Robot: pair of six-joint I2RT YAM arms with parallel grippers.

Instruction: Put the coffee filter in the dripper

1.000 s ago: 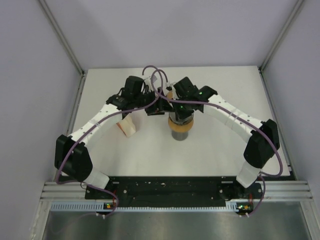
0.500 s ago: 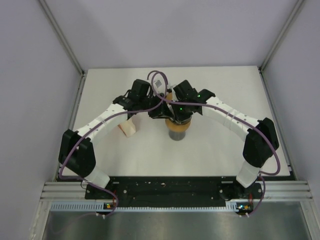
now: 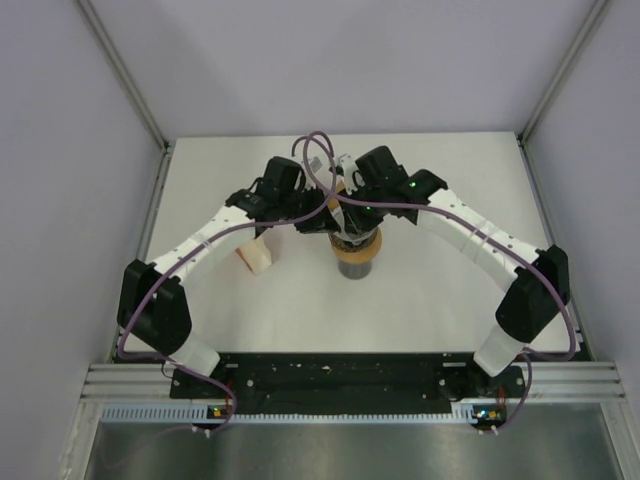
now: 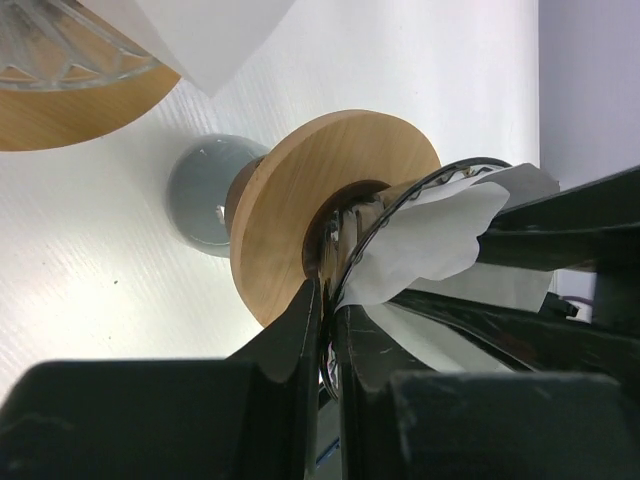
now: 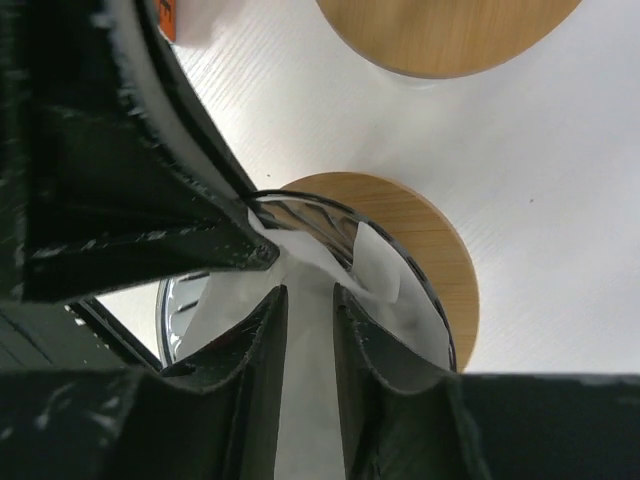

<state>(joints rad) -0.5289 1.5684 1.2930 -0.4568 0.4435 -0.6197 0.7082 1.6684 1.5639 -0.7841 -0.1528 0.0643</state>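
Note:
The dripper (image 4: 335,205), a glass cone with a black rim on a round wooden collar, stands on a grey base (image 3: 357,268) mid-table. A white coffee filter (image 4: 440,240) sits crumpled inside its rim, also seen as white paper (image 5: 385,285) in the right wrist view. My left gripper (image 4: 327,300) is shut on the dripper's rim at the filter's edge. My right gripper (image 5: 308,300) hangs over the cone, its jaws slightly apart with the filter lying loose behind them. In the top view both grippers (image 3: 335,212) crowd over the dripper and hide the filter.
A second wood-and-glass piece (image 4: 70,95) stands just behind the dripper, showing as a wooden disc (image 5: 440,30). A small holder with white filters (image 3: 254,256) sits left of the dripper. Grey walls enclose the table (image 3: 450,310).
The left gripper has moved in and closed on the dripper's rim. The right gripper's jaws have parted and let go of the filter, and its arm has shifted slightly back.

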